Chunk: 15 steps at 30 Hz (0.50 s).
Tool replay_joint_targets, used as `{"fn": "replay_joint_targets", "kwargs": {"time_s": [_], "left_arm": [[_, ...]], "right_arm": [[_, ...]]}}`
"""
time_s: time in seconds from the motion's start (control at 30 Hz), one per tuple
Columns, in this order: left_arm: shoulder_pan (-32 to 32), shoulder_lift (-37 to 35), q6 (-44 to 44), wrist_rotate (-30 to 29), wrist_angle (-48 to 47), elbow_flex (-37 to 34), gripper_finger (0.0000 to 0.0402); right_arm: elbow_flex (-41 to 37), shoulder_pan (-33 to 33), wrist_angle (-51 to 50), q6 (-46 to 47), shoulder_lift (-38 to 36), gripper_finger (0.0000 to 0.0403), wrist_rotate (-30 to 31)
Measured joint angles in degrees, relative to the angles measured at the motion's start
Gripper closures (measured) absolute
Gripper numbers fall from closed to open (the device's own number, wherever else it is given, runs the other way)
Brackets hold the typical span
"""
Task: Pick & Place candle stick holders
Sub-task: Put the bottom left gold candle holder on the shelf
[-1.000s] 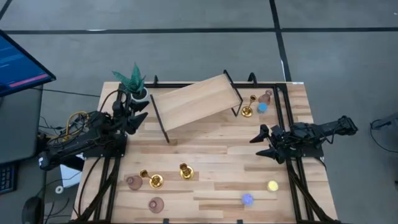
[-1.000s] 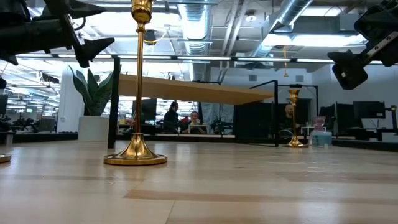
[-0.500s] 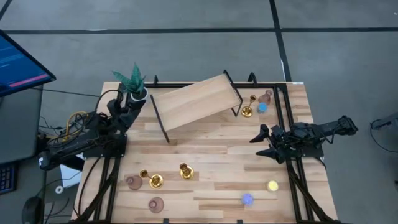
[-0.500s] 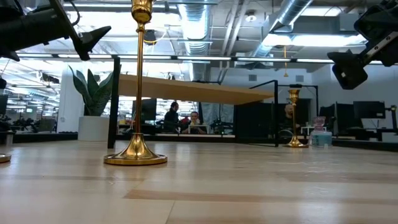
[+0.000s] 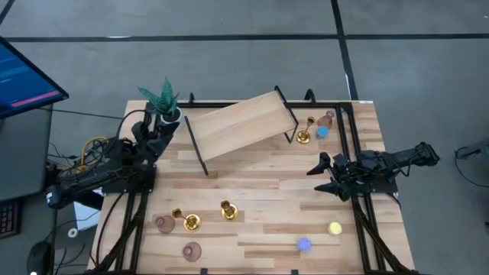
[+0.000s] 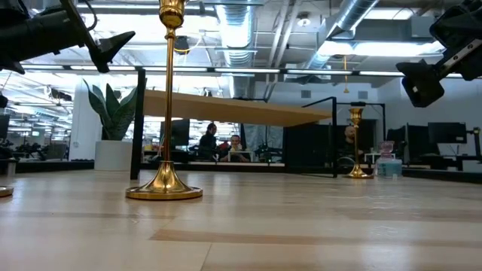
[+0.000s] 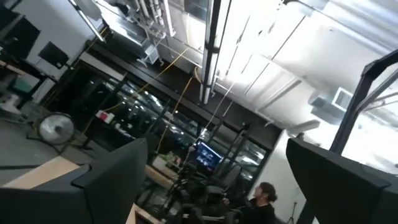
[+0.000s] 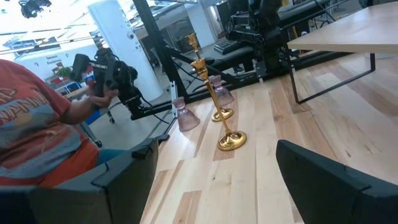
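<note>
Two gold candle stick holders (image 5: 191,221) (image 5: 228,211) stand upright on their round bases near the table's front left, beside two pink holders (image 5: 164,224) (image 5: 192,250). A third gold one (image 5: 304,136) and a pink holder (image 5: 328,118) stand at the far right. My left gripper (image 5: 157,131) is open at the left edge, tipped up next to the plant, with only the room between its fingers (image 7: 118,180). My right gripper (image 5: 325,174) hovers open and level at the right, pointing toward the left-hand holders (image 8: 231,140).
A tilted wooden shelf on black legs (image 5: 241,122) stands at the far middle, and a green potted plant (image 5: 164,103) at the far left. Small blue lights (image 5: 322,131) (image 5: 304,244) and a yellow one (image 5: 335,228) sit on the right. A person in an orange shirt (image 8: 31,124) is beyond the table.
My left gripper has tipped upward and rolled a little beside the plant, staying open and in place. The right arm and all the holders have kept still.
</note>
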Motion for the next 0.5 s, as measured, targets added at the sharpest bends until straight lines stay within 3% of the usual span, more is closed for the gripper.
{"fn": "replay_joint_targets", "kwargs": {"time_s": [0.3,0.5], "left_arm": [[0.0,2.1,3.6,0.2,1.7,0.0,0.0016],[0.0,2.1,3.9,0.2,9.8,0.0,0.0016]], "right_arm": [[-0.1,0.0,0.8,0.0,0.0,0.0085,0.2],[-0.2,0.0,10.9,-0.1,0.0,0.0085,0.3]]}}
